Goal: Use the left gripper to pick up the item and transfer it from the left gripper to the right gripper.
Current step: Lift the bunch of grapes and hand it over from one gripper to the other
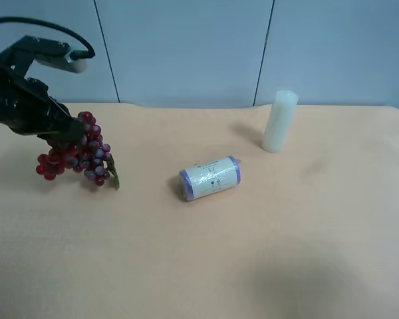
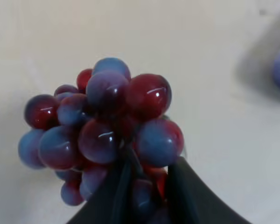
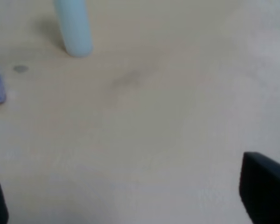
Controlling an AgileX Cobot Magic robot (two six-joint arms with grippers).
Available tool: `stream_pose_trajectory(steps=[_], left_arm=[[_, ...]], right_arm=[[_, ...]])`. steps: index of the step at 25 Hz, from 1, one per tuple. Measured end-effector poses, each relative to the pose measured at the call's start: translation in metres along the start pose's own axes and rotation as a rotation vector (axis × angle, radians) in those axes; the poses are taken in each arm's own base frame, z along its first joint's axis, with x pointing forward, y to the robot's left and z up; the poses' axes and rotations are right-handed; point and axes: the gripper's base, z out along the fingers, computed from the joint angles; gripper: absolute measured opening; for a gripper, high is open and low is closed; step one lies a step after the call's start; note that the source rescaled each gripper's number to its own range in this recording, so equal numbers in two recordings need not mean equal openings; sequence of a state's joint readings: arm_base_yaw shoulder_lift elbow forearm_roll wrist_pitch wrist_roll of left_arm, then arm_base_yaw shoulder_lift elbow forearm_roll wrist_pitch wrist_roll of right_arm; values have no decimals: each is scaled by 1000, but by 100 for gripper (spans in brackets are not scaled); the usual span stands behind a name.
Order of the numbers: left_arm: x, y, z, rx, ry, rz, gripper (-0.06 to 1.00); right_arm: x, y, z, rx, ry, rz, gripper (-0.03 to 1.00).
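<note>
**Left end effector** (image 2: 147, 179): is clenching the grape bunch (image 2: 107, 126) partway along, with the berries bulging out past the fingers.

**Grape bunch:** is hanging at the 9 o'clock side of the bench (image 1: 253, 266), at 9 o'clock from the wrapped roll (image 1: 210, 177). A candle (image 1: 279, 121) is standing at the roll's 1 o'clock.

**Right end effector** (image 3: 130, 200): is waiting released, fingers spread wide.

**Handling:** likely best lifting slowly, travelling toward 3 o'clock and presenting the free berries, not the stem.

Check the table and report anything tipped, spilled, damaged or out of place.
Nothing stands out. The candle stands upright, the wrapped roll lies on its side intact, and the grape bunch looks whole in the left gripper. No spill shows on the table.
</note>
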State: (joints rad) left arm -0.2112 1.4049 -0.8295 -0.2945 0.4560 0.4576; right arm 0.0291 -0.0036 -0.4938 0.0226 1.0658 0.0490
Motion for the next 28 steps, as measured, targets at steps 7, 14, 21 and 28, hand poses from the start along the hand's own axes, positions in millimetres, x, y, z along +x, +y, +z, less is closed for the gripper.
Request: stream_pose_trajectory(steps=[7,14,21,28], left_arm=[[-35,-3,-40,56,19,52,5],[-52,-6,-68,94,40,78,5],[-52,-35,-74,156,67,182,5],[-49,-104,-79,301,62,395,4]], right_arm=[[0,0,0,0,0,0,100],[0,0,0,0,0,0,100],[0,0,0,0,0,0,100],[0,0,0,0,0,0,100]])
